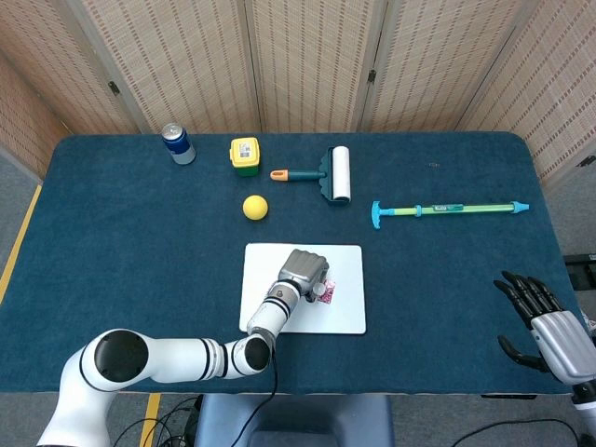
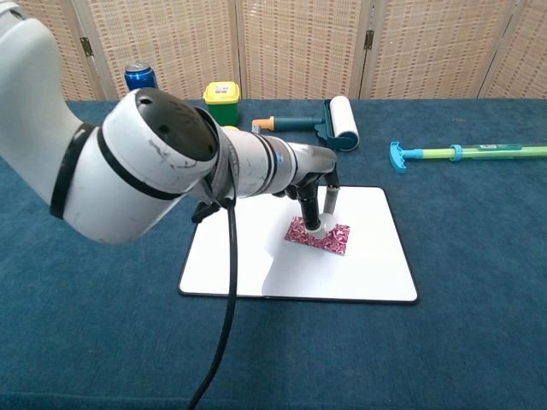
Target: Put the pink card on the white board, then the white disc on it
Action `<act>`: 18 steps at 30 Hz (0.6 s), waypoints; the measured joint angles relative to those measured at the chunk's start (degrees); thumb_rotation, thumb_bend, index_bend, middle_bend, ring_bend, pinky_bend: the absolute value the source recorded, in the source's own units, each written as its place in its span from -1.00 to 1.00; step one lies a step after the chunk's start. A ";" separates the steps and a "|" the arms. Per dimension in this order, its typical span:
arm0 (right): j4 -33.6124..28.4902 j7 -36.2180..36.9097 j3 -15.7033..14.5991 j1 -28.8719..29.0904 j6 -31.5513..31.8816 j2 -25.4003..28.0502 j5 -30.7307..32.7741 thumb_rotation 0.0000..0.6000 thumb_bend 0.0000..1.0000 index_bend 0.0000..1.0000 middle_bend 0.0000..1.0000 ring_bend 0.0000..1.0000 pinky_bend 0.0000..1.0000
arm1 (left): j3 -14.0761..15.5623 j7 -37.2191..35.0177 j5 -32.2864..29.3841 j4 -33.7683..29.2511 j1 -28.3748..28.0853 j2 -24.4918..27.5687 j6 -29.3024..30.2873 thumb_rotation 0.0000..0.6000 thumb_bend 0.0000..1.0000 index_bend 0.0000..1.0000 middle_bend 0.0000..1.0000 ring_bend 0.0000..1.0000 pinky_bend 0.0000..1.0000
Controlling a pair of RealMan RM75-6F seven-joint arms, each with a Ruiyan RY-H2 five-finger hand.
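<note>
The left hand (image 2: 314, 198) is reaching over the white board (image 2: 231, 256), its fingers pointing down and pinching the white disc (image 2: 318, 228) over the pink card (image 2: 329, 237). The disc seems to be touching the card's middle, though the fingers are hiding the contact. The card is lying flat on the board, right of the board's middle. The right hand (image 1: 540, 321) is hovering well to the right of the board, over the surface's (image 1: 112, 242) near-right corner, fingers spread and grasping nothing. Beyond the board, a yellow ball (image 1: 255, 207) and a lint roller (image 1: 333, 174) are lying.
</note>
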 measured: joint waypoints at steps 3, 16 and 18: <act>0.00 -0.06 0.04 0.08 -0.25 -0.04 0.15 1.00 -0.42 -1.00 -1.00 -1.00 -1.00 | 0.18 0.00 -0.18 1.93 -0.05 -0.71 -1.61 1.00 -0.35 0.14 1.00 0.94 0.76; -0.47 -1.09 -0.02 0.39 -1.07 -0.14 0.44 1.00 -0.42 -1.00 -1.00 -1.00 -1.00 | 0.30 -0.26 -0.15 2.01 -0.49 -0.57 -2.62 1.00 -0.37 -0.39 1.00 0.94 0.76; -0.46 -1.13 -0.05 0.38 -0.99 -0.13 0.35 1.00 -0.42 -1.00 -1.00 -1.00 -1.00 | 0.18 -0.43 0.52 1.33 -0.47 -0.25 -2.06 1.00 -0.37 -0.41 1.00 0.94 0.76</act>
